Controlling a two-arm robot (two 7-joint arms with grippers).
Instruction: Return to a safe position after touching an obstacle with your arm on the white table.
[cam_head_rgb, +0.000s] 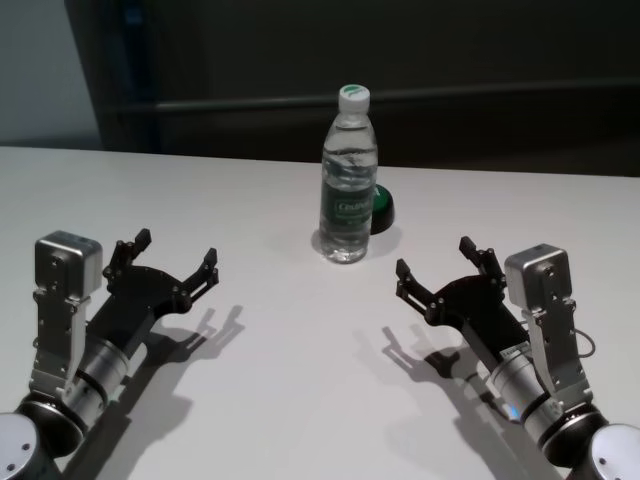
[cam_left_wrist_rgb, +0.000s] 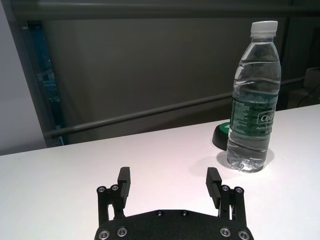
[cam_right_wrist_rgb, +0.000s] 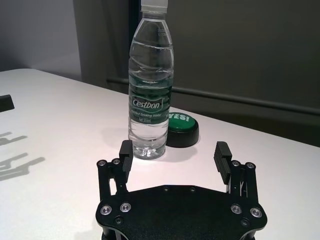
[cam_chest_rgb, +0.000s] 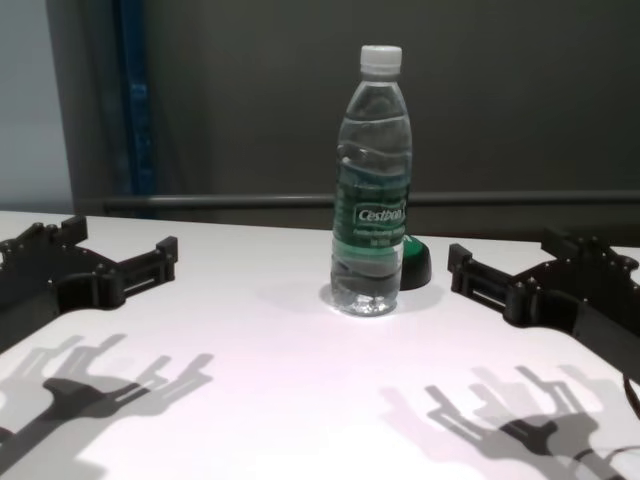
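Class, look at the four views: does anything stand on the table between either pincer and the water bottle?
Nothing visible does. The left pincer and right pincer are both open, low over the white table, with bare tabletop between each and the upright water bottle. The green button sits behind the bottle, out of both paths.

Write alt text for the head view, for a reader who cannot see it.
An upright clear water bottle with a white cap and green label stands mid-table on the white table, a green-topped dome button just behind it. The left claw and right claw, both open, flank it nearer the robot, touching nothing.
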